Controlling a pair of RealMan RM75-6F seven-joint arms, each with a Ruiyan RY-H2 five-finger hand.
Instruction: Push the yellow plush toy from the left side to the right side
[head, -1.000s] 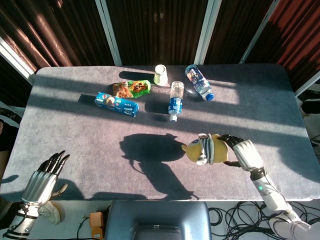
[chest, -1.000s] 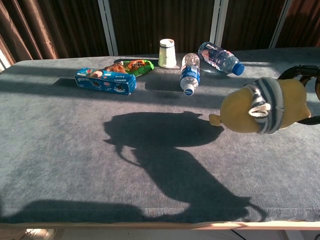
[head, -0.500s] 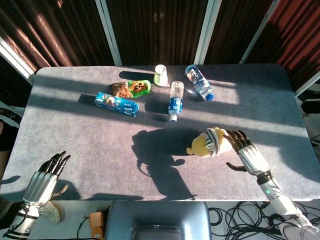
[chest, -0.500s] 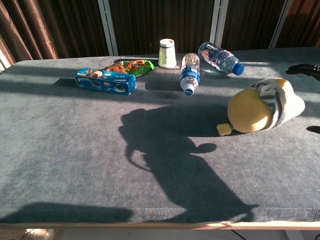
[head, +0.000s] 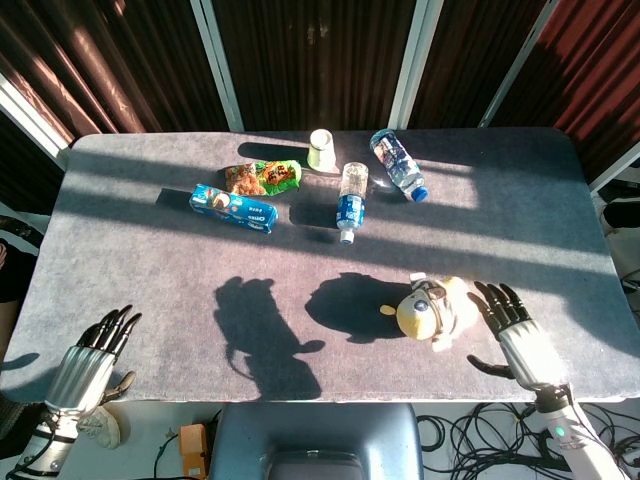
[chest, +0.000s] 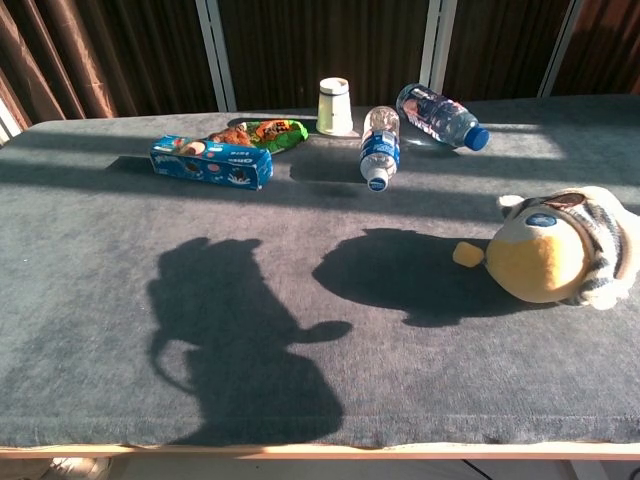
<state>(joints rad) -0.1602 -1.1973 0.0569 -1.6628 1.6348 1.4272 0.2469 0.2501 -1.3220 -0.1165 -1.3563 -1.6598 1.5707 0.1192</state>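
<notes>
The yellow plush toy (head: 432, 308) (chest: 560, 258), wearing a striped grey cap, lies on the right half of the grey table, near the front edge. My right hand (head: 519, 335) is just to the toy's right with its fingers spread, a small gap away from it and holding nothing. My left hand (head: 88, 362) sits off the table's front left corner, fingers extended and empty. The chest view shows neither hand.
At the back of the table (head: 150, 260) lie a blue biscuit box (head: 233, 208), a green snack packet (head: 264, 176), a white cup (head: 321, 150) and two water bottles (head: 351, 199) (head: 398, 164). Cables hang below the front right edge.
My right hand let go of the plush toy and drew back toward the front right. The toy dropped and rolled onto the table, face now turned upward. The left hand barely moved.
</notes>
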